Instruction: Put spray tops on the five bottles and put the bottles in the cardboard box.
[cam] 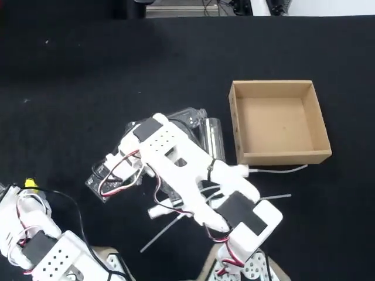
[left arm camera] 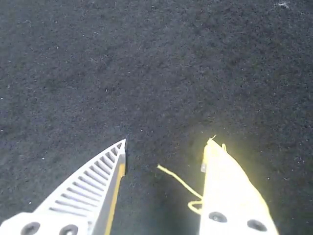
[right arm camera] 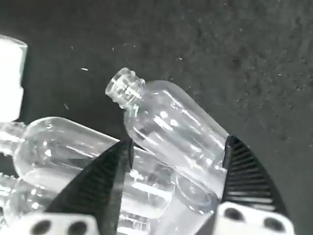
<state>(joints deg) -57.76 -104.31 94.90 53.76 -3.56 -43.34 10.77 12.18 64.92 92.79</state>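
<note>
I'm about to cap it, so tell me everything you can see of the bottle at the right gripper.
The bottle is clear and looks like plastic, with rounded shoulders and a bare threaded neck; no spray top is fitted. It looks empty. It lies tilted across another clear bottle in the pile, its base toward the right gripper. Whether it is clamped cannot be told.

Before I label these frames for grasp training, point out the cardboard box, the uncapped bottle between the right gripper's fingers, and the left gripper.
cardboard box point(cam: 284, 157), high view, front wall.
uncapped bottle point(right arm camera: 171, 125), right wrist view, clear body.
left gripper point(left arm camera: 167, 143), left wrist view, midway between its fingertips.
</note>
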